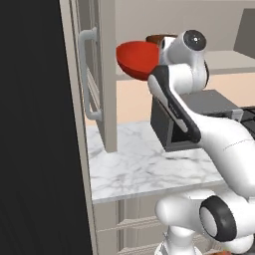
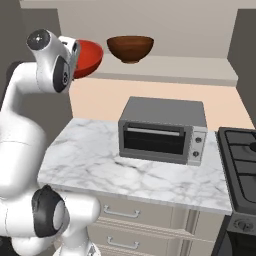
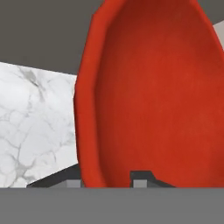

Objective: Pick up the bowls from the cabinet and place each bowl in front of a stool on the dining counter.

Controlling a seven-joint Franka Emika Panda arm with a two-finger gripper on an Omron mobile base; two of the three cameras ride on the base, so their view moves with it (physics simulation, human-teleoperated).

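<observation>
Two bowls: we log them nearest first.
Gripper (image 3: 109,178): pinching the red bowl's rim, one fingertip (image 3: 141,178) inside.
Red bowl (image 1: 137,58): held tilted, just outside the cabinet (image 1: 107,74), above the marble counter (image 1: 144,169).
Toaster oven (image 2: 162,131): on that counter.
Brown bowl (image 2: 130,48): upright on the cabinet shelf (image 2: 165,67).

No readable text, label, brand, number or sign appears on anything.
</observation>
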